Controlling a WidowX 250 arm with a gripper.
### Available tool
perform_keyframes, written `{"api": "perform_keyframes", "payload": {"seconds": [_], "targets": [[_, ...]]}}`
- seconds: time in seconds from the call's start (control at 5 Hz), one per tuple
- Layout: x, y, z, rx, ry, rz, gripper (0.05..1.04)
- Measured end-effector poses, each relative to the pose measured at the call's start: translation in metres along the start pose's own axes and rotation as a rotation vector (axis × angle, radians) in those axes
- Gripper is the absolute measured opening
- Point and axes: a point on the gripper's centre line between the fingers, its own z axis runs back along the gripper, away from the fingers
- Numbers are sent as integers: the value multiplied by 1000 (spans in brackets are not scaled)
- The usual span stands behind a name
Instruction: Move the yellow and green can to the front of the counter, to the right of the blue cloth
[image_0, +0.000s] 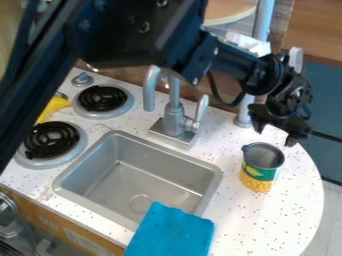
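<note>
While the tool is held above with its 2 fingers spread and nothing pinched, the open can is ungrasped, stood upright on the speckled surface beside the sink.

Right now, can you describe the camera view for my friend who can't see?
A black robot claw hangs open above a green-and-yellow can on a speckled white counter. Nearby are a gray sink with a blue cloth over its edge, a faucet and two black stove coils.
</note>
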Motion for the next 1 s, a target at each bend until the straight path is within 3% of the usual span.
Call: {"api": "perform_keyframes", "payload": {"seconds": [0.6, 1.0], "targets": [[-42, 1, -14, 3, 80, 16, 1000], [-73, 2, 6, -23, 109, 16, 1000]]}}
